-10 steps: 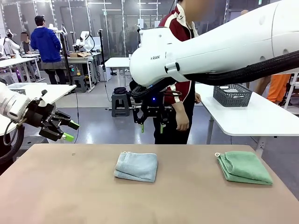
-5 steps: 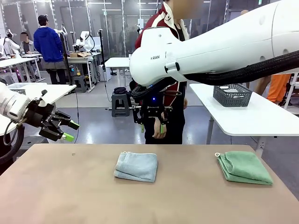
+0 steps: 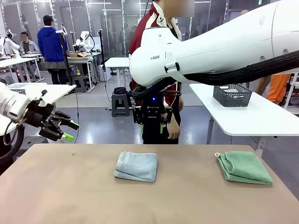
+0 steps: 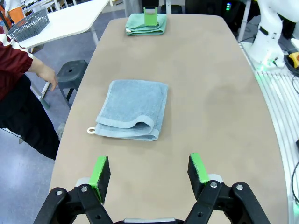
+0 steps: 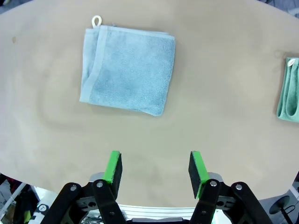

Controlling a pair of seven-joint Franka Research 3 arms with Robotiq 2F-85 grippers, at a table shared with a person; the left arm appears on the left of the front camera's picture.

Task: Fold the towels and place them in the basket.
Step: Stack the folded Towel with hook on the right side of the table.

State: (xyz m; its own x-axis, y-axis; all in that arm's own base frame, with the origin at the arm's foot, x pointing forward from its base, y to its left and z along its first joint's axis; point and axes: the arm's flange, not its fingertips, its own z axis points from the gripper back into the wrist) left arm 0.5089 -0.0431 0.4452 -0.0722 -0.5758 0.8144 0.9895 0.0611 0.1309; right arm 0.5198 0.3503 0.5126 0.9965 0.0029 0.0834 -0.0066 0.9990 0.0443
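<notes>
Person (image 3: 156,70) behind far desk edge stepped left, partly hidden by right arm. Folded light blue terry towel (image 3: 136,166) mid-desk; folded mint green terry towel (image 3: 244,167) by right edge. Dark grey mesh plastic basket (image 3: 232,95) on side table. Left gripper (image 4: 150,171), right gripper (image 5: 155,167) both spread, empty.

Light blue towel (image 5: 127,70) lies folded on the table (image 5: 224,116); the right gripper (image 5: 154,169), jaws apart, hangs above the table, nearer than the towel.

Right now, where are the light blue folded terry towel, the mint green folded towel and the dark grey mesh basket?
light blue folded terry towel (image 3: 136,166), front view, top face.
mint green folded towel (image 3: 244,167), front view, top face.
dark grey mesh basket (image 3: 232,96), front view, near wall.
</notes>
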